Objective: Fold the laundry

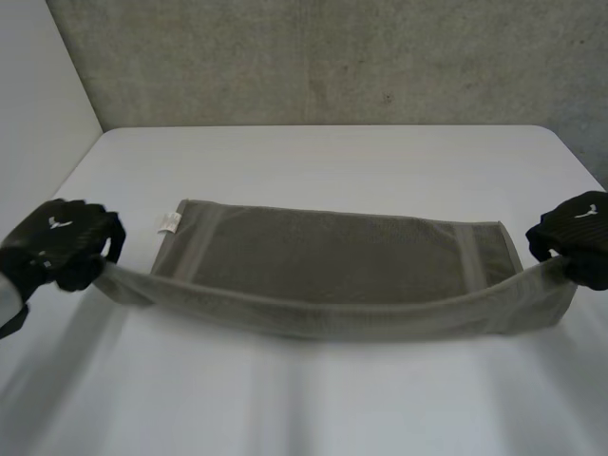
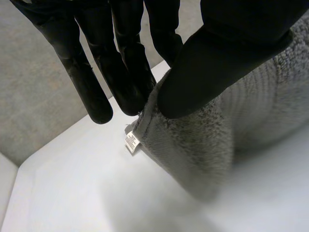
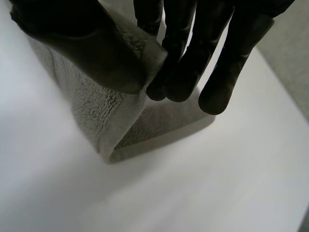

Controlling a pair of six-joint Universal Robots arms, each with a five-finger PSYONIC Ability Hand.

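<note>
While the left hand [image 1: 62, 242] and right hand [image 1: 575, 230] pinch the towel [image 1: 332, 252] by its near corners, its sagging middle suggests soft, limp cloth.

The left hand [image 1: 59, 242] was held out wide on its side, its thumb pressing a near corner of the grey towel [image 1: 332, 256] against almost straight fingers [image 2: 94, 92]. The right hand [image 1: 575, 233] mirrored it opposite, thumb and fingers [image 3: 183, 72] pinching the other near corner.
</note>
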